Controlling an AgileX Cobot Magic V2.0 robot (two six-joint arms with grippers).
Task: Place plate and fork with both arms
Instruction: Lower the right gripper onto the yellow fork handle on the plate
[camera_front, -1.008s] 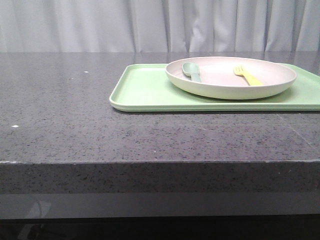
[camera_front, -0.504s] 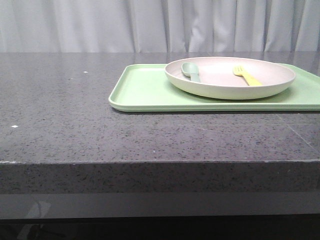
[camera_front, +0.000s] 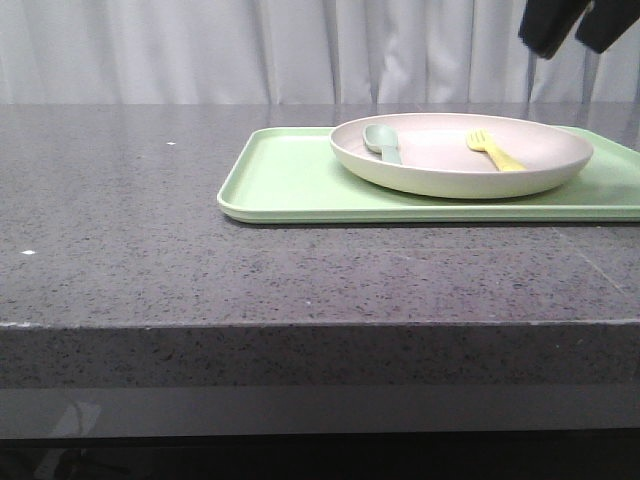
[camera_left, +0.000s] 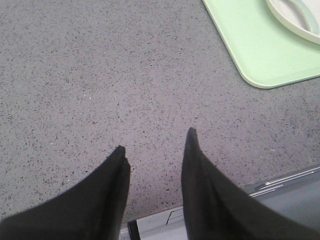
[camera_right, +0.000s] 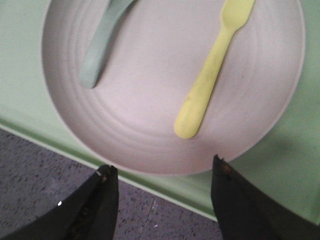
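Note:
The cream-white plate (camera_front: 440, 170) sits on the light-green tray (camera_front: 290, 185) at the right of the table. The pale-yellow fork (camera_front: 495, 152) lies in the plate's right half; it also shows in the right wrist view (camera_right: 212, 75) on the plate (camera_right: 145, 130). My right gripper (camera_right: 164, 167) is open and empty, high above the plate's near rim; its fingers (camera_front: 560, 22) enter the front view at the top right. My left gripper (camera_left: 155, 145) is open and empty over bare table, left of the tray's corner (camera_left: 260, 65).
A grey-green spoon (camera_front: 382, 143) lies in the plate's left half, also in the right wrist view (camera_right: 100, 47). The dark speckled table (camera_front: 130, 230) stretches left of the tray. A white curtain hangs behind. The table's front edge is near my left gripper.
My right gripper's fingers have come into the front view at the top right. The plate, fork and tray have not moved.

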